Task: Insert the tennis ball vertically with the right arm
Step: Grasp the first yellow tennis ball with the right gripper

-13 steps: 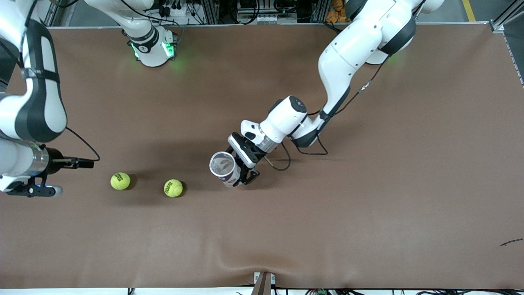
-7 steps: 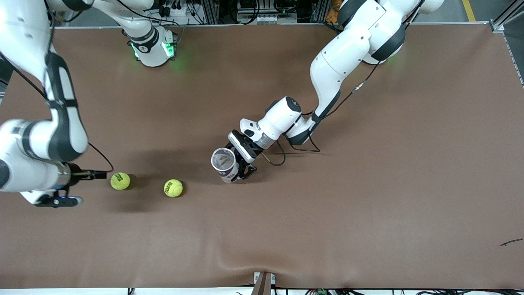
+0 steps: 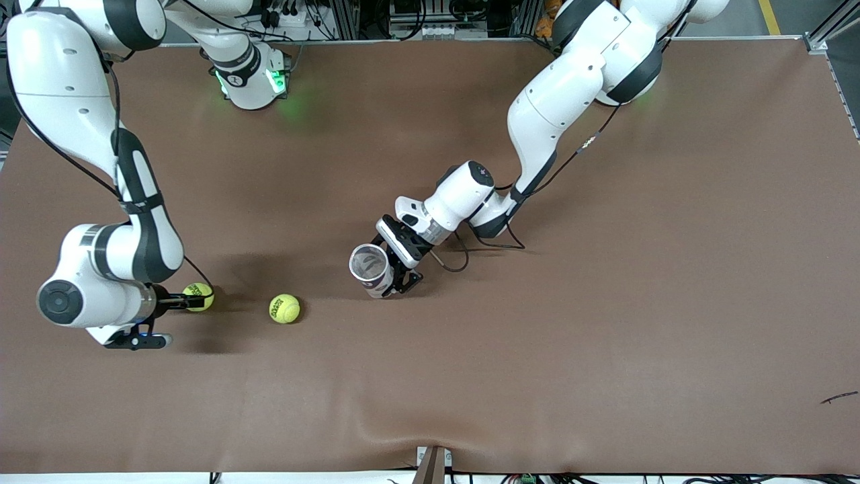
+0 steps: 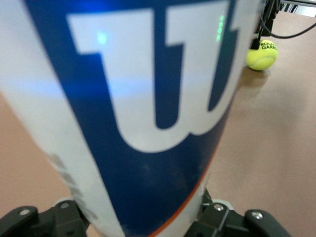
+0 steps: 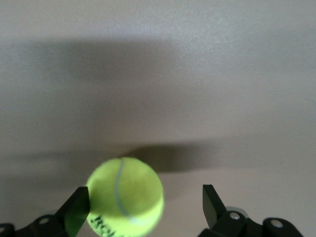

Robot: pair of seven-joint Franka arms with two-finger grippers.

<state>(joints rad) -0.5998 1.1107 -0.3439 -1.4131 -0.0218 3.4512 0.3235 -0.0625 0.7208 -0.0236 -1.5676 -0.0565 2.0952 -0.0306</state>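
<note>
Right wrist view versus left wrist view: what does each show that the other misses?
Only the right wrist view shows the right gripper's two fingers, open, with one ball between them on the table. Only the left wrist view shows the can that the left gripper is shut on, with the same ball lying past it. Both show the brown table.

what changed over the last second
The right gripper swung in from the table's edge to the tennis ball at the right arm's end, fingers open around it, not yet closed. The left gripper drew the ball can slightly back, still clamped. Both balls stayed put.
</note>
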